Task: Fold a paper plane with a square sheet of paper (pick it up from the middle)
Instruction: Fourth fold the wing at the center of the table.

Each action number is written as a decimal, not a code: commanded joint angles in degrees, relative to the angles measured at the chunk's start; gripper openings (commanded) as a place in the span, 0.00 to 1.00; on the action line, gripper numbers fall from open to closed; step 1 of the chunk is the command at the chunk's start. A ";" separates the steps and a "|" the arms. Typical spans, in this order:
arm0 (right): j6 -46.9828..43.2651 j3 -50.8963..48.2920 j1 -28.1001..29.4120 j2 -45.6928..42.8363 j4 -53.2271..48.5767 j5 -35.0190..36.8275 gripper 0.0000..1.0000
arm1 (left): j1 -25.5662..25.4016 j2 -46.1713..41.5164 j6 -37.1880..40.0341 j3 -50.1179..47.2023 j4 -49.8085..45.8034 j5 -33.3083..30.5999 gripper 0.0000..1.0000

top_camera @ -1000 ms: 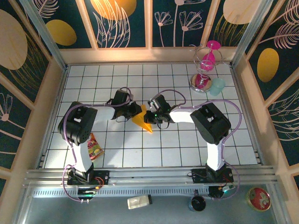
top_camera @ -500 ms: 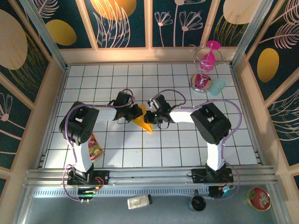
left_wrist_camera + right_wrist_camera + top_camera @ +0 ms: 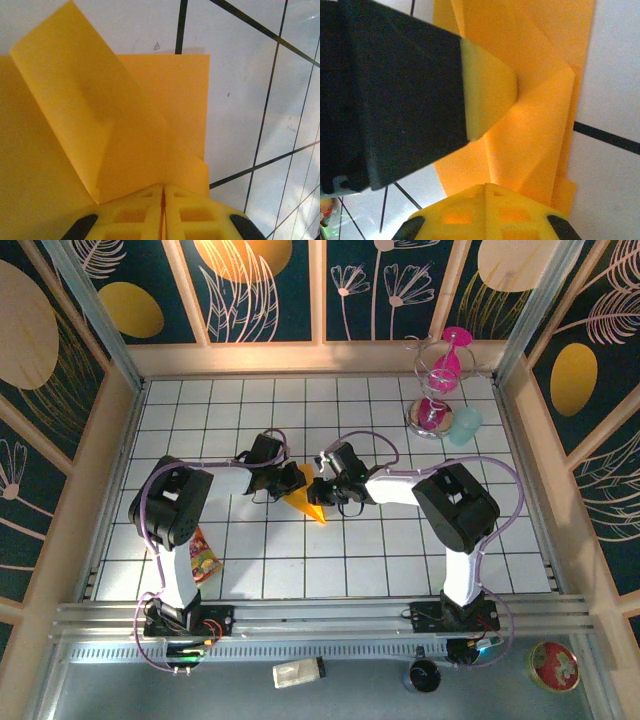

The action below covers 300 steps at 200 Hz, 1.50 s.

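the left jaws are clenched on an edge of the square sheet of paper [image 3: 125, 125], closed flat with the orange fold pinched in their seam. the right jaws are shut on nothing just over the same sheet close opposite, and the left arm's yellow pad [image 3: 487, 90] rests on the creased layers there. the sheet, folded to a pointed wedge, lies about the middle of the desk [image 3: 400, 550], tip toward the near edge. a snack packet [image 3: 203, 560] lies toward the near left corner, and a pink hourglass [image 3: 440, 380] stands at the far right corner
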 commanded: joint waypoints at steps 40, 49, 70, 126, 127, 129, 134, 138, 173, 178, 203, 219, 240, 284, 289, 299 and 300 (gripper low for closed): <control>-1.22 -1.03 0.47 2.34 -3.12 0.04 0.02 | 0.11 5.30 1.25 -0.86 -7.87 -8.82 0.10; -1.28 -1.06 0.46 2.57 -3.41 -0.04 0.02 | 0.07 5.45 1.27 -0.90 -7.90 -9.11 0.10; -1.61 -1.41 0.65 2.52 -3.95 -0.48 0.02 | 0.11 5.76 1.18 -0.88 -8.36 -10.11 0.10; -2.93 -5.75 1.08 -1.53 -6.62 -2.55 0.01 | 0.08 6.14 1.10 -1.07 -8.66 -11.47 0.09; -2.93 -5.83 1.09 -1.60 -6.71 -2.57 0.01 | 0.10 6.15 1.09 -1.03 -8.66 -11.51 0.09; -2.98 -6.03 1.13 -1.83 -6.82 -2.59 0.01 | 0.06 6.15 1.08 -1.04 -8.66 -11.54 0.09; -3.00 -6.50 1.22 -2.20 -7.09 -2.66 0.01 | 0.11 6.15 1.01 -1.12 -8.67 -11.64 0.09; -3.04 -6.84 1.26 -2.43 -7.19 -2.72 0.01 | 0.11 6.13 0.99 -1.12 -8.66 -11.66 0.09; -3.01 -8.76 1.68 -4.25 -8.11 -3.19 0.01 | 0.11 6.41 0.90 -1.12 -8.66 -11.86 0.09; -2.98 -8.94 1.70 -4.29 -8.13 -3.27 0.01 | 0.11 6.41 0.90 -1.10 -8.66 -11.90 0.09; -2.89 -9.75 1.96 -4.99 -8.71 -3.21 0.01 | 0.11 6.57 0.89 -1.16 -8.66 -12.09 0.08; -3.09 -10.09 2.10 -5.38 -9.29 -3.12 0.00 | 0.12 6.64 0.98 -1.16 -8.66 -12.16 0.08; -3.19 -10.76 2.28 -6.03 -10.11 -3.04 0.00 | 0.11 6.76 0.90 -1.16 -8.58 -12.16 0.08; -2.98 -12.86 2.58 -7.35 -11.78 -2.43 0.00 | 0.08 6.62 0.99 -1.08 -8.58 -12.08 0.08; -2.86 -13.13 2.58 -7.49 -11.80 -2.36 0.00 | 0.11 6.61 0.99 -1.16 -8.58 -11.99 0.08; -2.65 -13.58 2.58 -7.81 -11.81 -2.33 0.00 | 0.11 6.63 0.96 -1.11 -8.58 -11.90 0.08; -2.66 -13.65 2.58 -7.82 -11.81 -2.33 0.00 | 0.11 6.61 0.97 -1.09 -8.58 -11.90 0.08</control>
